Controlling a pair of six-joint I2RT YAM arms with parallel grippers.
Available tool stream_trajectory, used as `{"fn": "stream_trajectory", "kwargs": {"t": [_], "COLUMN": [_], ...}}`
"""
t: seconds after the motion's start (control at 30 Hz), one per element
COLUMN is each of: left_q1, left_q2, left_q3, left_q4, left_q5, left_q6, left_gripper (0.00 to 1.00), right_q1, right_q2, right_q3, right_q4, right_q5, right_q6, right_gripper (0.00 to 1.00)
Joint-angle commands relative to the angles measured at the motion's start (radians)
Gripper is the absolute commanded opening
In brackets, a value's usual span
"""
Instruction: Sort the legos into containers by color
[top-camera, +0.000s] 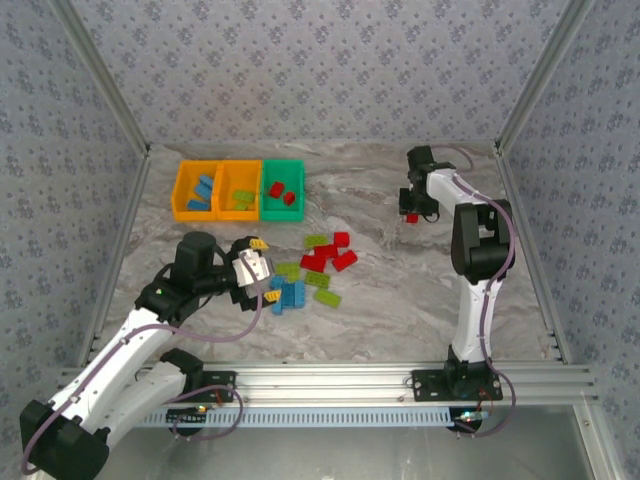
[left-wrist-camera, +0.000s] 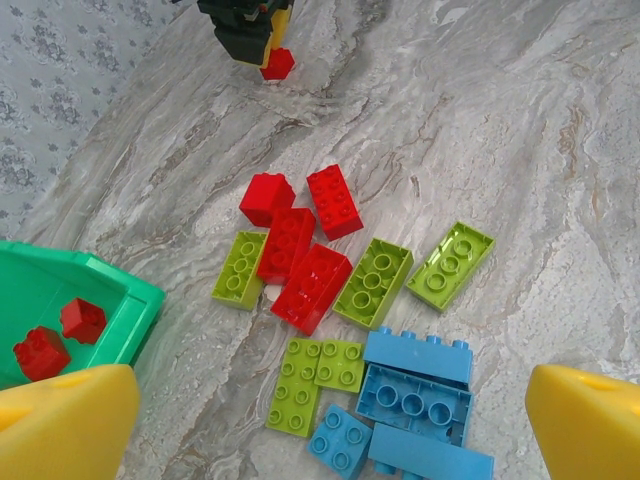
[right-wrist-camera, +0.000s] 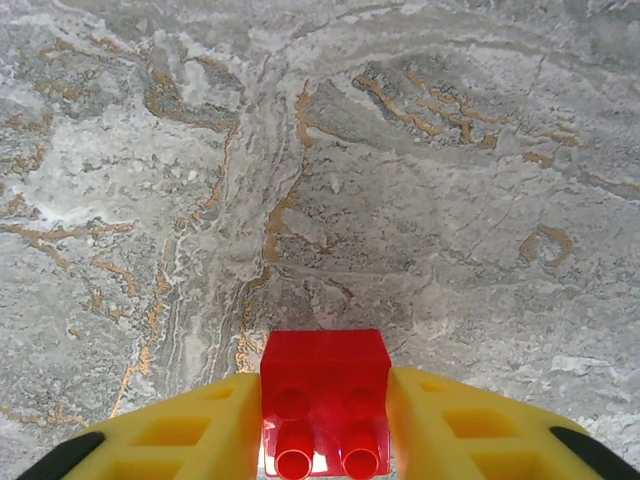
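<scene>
1. The right end effector (right-wrist-camera: 325, 425) grips a single red brick (right-wrist-camera: 325, 385) — its yellow fingers press against both sides of it. It is over bare marbled desk (right-wrist-camera: 400, 150) at the far right, well apart from everything else.
2. The left end effector (left-wrist-camera: 325, 430) hangs wide open, holding nothing, above the near edge of the loose legos (left-wrist-camera: 340, 300).
3. Those legos — red, lime green and blue — lie scattered mid-desk, several touching or overlapping.
4. The containers (top-camera: 220, 190) sit in a row at the far left. Blue bricks are in the left orange bin (top-camera: 178, 195), lime green in the middle orange bin (top-camera: 240, 163), and red in the green bin (left-wrist-camera: 120, 290).
</scene>
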Motion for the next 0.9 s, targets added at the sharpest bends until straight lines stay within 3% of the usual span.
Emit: {"fn": "stream_trajectory", "kwargs": {"t": [0.0, 0.07, 0.1, 0.13, 0.3, 0.63, 0.77, 0.87], "left_q1": [0.004, 0.004, 0.004, 0.004, 0.004, 0.004, 0.004, 0.004], "left_q2": [-0.003, -0.001, -0.003, -0.004, -0.003, 0.000, -0.004, -0.020], "left_q3": [-0.004, -0.004, -0.004, -0.004, -0.005, -0.004, -0.003, -0.008], "left_q4": [0.006, 0.006, 0.004, 0.006, 0.003, 0.001, 0.005, 0.014], "left_q5": [0.041, 0.041, 0.043, 0.044, 0.042, 0.038, 0.052, 0.053], "left_q6": [0.018, 0.017, 0.018, 0.018, 0.018, 0.025, 0.023, 0.028], "left_gripper": [0.99, 0.99, 0.99, 0.99, 0.99, 0.99, 0.99, 0.99], "right_q1": [0.005, 0.007, 0.009, 0.009, 0.024, 0.026, 0.027, 0.040], "right_q2": [-0.005, -0.014, -0.013, -0.011, 0.010, 0.057, -0.034, -0.169], "right_q3": [-0.031, -0.028, -0.025, -0.021, -0.002, 0.009, -0.034, -0.087], "right_q4": [-0.066, -0.072, -0.076, -0.077, -0.078, -0.098, -0.078, -0.050], "right_q5": [0.013, 0.031, 0.042, 0.041, 0.041, -0.017, -0.034, -0.076], "right_q6": [-0.004, -0.018, -0.023, -0.027, -0.025, -0.008, 0.001, 0.015], "right_gripper": [0.38, 0.47, 0.60, 0.67, 0.69, 0.42, 0.23, 0.22]}}
